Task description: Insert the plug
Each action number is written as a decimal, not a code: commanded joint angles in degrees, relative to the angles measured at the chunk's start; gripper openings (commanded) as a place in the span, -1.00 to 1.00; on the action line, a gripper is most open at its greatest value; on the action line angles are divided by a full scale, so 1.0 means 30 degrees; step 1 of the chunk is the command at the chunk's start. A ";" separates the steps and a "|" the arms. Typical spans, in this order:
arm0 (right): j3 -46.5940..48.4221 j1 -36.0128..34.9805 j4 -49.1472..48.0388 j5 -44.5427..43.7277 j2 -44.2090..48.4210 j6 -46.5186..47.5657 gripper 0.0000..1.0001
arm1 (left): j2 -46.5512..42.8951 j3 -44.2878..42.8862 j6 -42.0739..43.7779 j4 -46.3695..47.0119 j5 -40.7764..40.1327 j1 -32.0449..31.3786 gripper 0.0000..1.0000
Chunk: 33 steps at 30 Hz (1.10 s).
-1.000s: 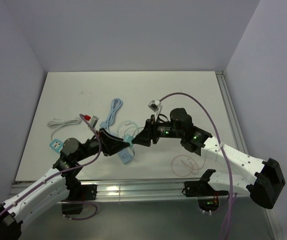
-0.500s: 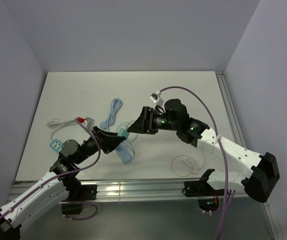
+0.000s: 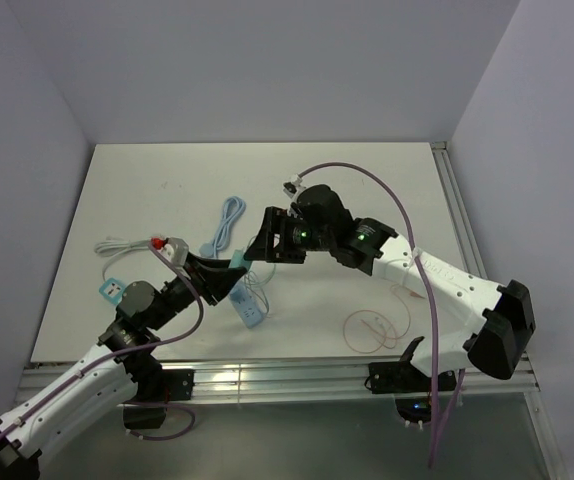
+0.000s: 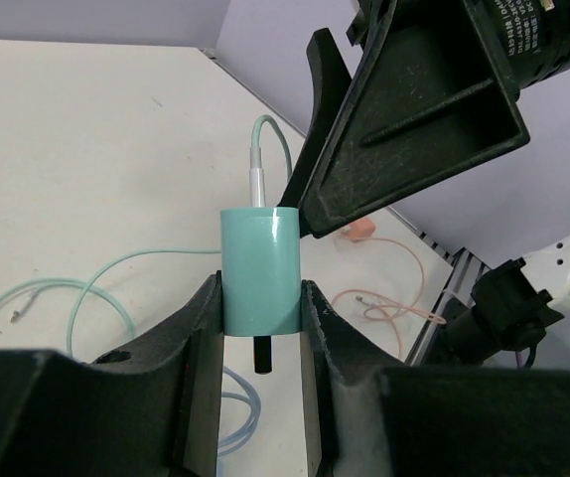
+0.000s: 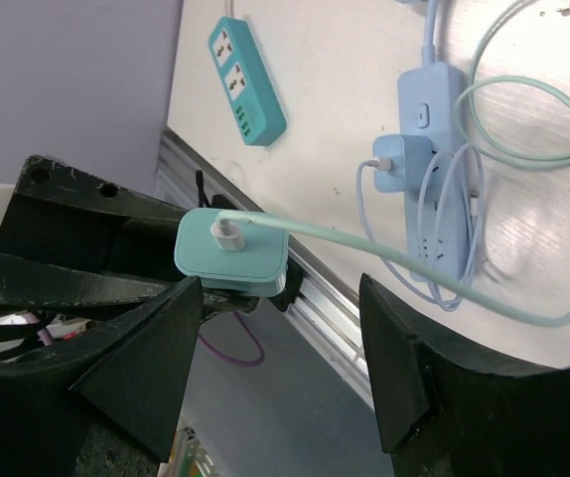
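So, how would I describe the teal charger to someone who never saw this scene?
Over the white table, find the left hand. The teal charger is clamped between its fingers, a pale green cable plugged into it. The other charger is light blue and lies on a power strip.

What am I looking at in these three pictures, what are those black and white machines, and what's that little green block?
It is a robot: a left arm and a right arm, bolted at the near edge of a white table. The wide picture looks down from above and behind them. The other two come from a camera on each wrist, so each shows its own black fingers. The left gripper is shut on a teal charger with a teal cable plugged into it. The right gripper hangs open beside it, holding nothing. On the table lie a light blue power strip, a teal power strip, a white cable, a blue cable and a pink cable.
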<state>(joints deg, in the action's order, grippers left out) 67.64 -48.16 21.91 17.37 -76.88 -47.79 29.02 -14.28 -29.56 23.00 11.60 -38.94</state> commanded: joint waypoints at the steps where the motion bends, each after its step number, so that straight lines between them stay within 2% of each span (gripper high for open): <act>1: 0.1331 -0.0410 0.0929 -0.0808 -0.0445 0.0578 0.43 | -0.0092 -0.0747 0.0888 0.1297 -0.0144 -0.0175 -0.99; 15: 0.2443 -0.1143 0.0576 -0.1306 -0.1440 0.0695 0.40 | 0.0757 -0.0630 0.1212 0.1618 -0.0086 -0.0321 -0.99; 23: 0.3265 -0.1173 0.1134 -0.1512 -0.2380 0.1076 0.26 | 0.1168 -0.0571 0.1416 0.1853 0.0032 -0.0439 -0.99; 27: 0.3120 -0.1144 0.0988 -0.1160 -0.2294 0.1135 0.08 | 0.1198 -0.0629 0.1445 0.1766 -0.0115 -0.0497 -0.99; 30: 0.2856 -0.1173 0.0812 -0.1393 -0.2059 0.1339 -0.39 | 0.1051 -0.0629 0.1416 0.1591 -0.0144 -0.0497 -0.99; 31: 0.2681 -0.1173 0.0666 -0.1568 -0.2000 0.1427 -0.78 | 0.0935 -0.0687 0.1155 0.1387 -0.0318 -0.0526 -0.99; 32: 0.2592 -0.1173 0.0665 -0.1686 -0.1971 0.1631 -0.97 | 0.0876 -0.0804 0.0950 0.0805 -0.0610 -0.0497 -0.92; 33: 0.2533 -0.1173 0.0665 -0.1832 -0.1825 0.1749 -1.00 | 0.0788 -0.1066 0.0658 0.0335 -0.1744 -0.0497 -0.59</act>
<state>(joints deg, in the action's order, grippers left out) 74.94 -51.22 25.41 13.15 -84.25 -44.84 32.62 -14.31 -26.46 24.23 10.09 -40.05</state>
